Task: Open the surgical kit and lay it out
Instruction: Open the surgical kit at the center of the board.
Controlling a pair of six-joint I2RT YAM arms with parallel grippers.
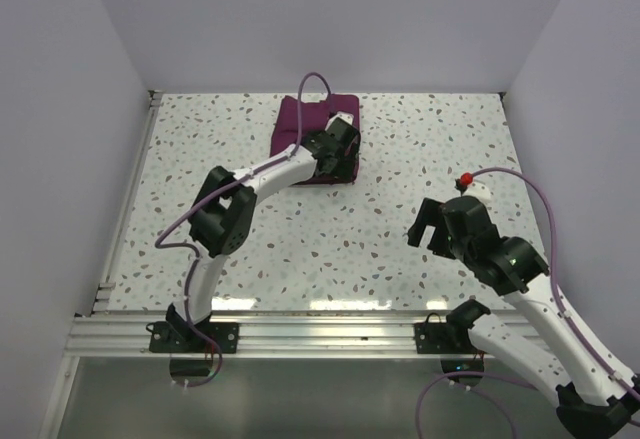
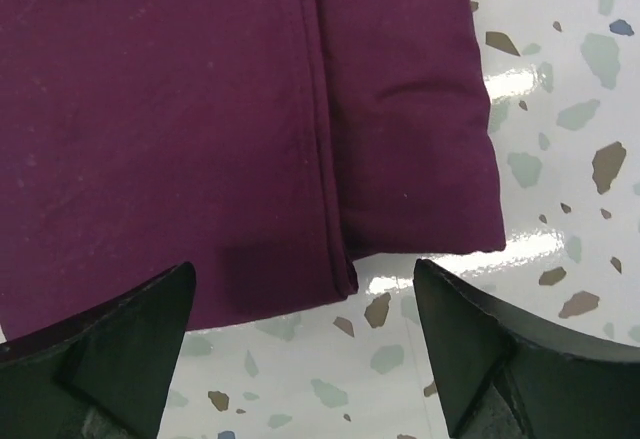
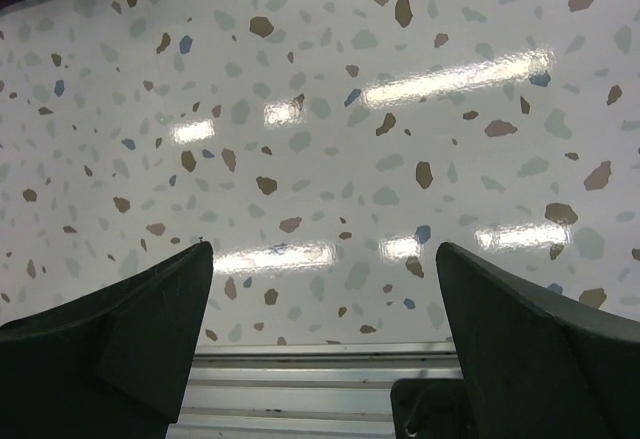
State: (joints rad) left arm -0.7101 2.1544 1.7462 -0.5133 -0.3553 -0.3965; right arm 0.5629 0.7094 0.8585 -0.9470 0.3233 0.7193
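Table [image 1: 420, 149]: speckled terrazzo top, both arms mounted on the near rail.

Surgical kit [image 1: 296, 119]: far centre of the table, a closed, folded dark purple cloth bundle. No tray or instruments visible.

Left gripper [image 2: 305, 289]: reaches out over the kit's near edge with its jaws wide apart and nothing clamped. In the wrist view the cloth fills the upper frame. Its hem and a vertical fold seam sit between the fingers [image 2: 130, 339]. Can't tell if the tips touch the cloth.

Right gripper [image 3: 325, 259]: jaws wide apart and holding nothing, over bare table on the right, well apart from the kit.
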